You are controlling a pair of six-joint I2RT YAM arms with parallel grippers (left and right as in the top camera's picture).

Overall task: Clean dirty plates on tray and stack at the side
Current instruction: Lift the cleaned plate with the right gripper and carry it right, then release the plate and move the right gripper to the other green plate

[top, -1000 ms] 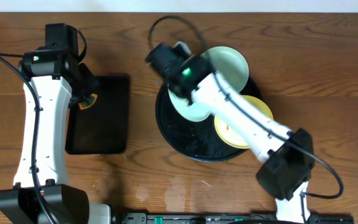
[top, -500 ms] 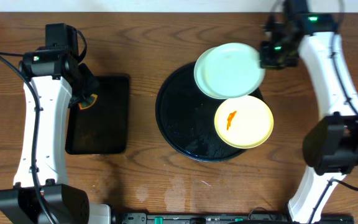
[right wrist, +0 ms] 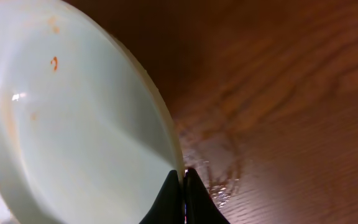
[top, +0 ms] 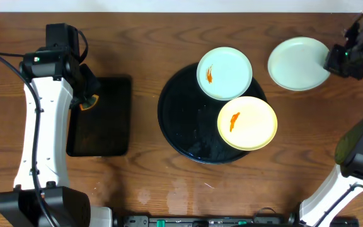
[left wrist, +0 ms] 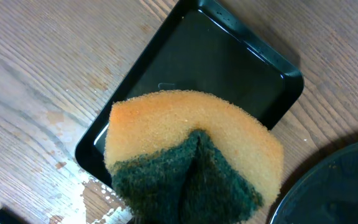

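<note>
**Two plates on the tray, one off to its right**

The table (top: 169, 189) is dark brown wood with a bold, wavy grain. Near its middle sits the tray (top: 172, 129) — round, glossy black, with a raised rim, and far wider than any plate. Well to the left of the tray lies the oblong tray (top: 99, 129), also black, with rounded corners and a low lip.

The yellow plate (top: 247, 123) is round, shallow and smooth. It lies on the tray's right side, reaching past the rim, with an orange smear near its centre. The mint plate (top: 224, 74) sits at the tray's far edge, partly overhanging the rim, with an orange smear left of its centre. The edges of these two plates meet.

The second mint plate (top: 298, 63) is off the tray, to its right, over bare wood. It does not rest flat. The right gripper (top: 340, 61) is closed on its right rim. In the wrist view the thin dark fingertips (right wrist: 171, 199) are pinched together over the edge. The glossy plate shows faint orange flecks, and the wood beside it has a wet sheen.

The left gripper (top: 84, 99), left of the tray over the oblong tray's edge, is clamped on the sponge (left wrist: 191, 158) — porous orange foam backed with coarse dark green fibre, creased down the middle.
</note>
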